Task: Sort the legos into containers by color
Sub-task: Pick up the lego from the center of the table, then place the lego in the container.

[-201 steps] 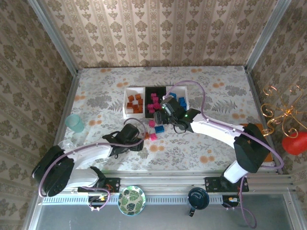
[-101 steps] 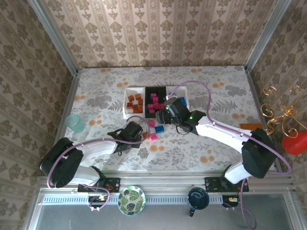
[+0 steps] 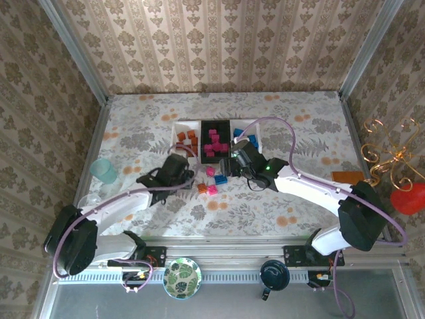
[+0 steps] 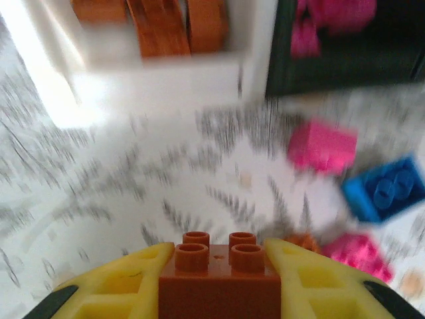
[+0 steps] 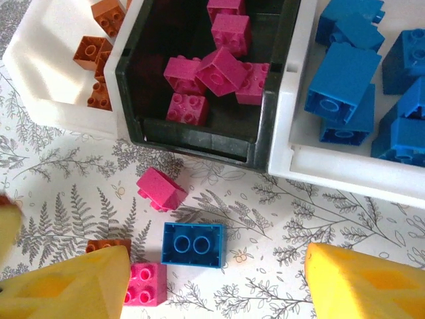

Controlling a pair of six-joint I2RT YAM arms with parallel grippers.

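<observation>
Up toward the trays [image 3: 174,151] my left hand [image 3: 186,174] has swung since a second ago. Left wrist: it clamps an orange-brown brick [image 4: 219,287], short of the white tray [image 4: 159,73] holding more. Right wrist: my right hand [image 5: 216,282] gapes above a loose blue brick [image 5: 193,244] on the surface [image 5: 265,219], near the black tray [image 5: 199,143] of pinks [image 5: 219,70].

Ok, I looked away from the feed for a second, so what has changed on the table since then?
The left gripper, shut on an orange-brown brick, has moved away from the near edge toward the white tray that holds the other orange-brown ones. The right gripper, open, has drifted slightly to the right above the loose bricks. Those loose bricks stayed where they lay.
</observation>
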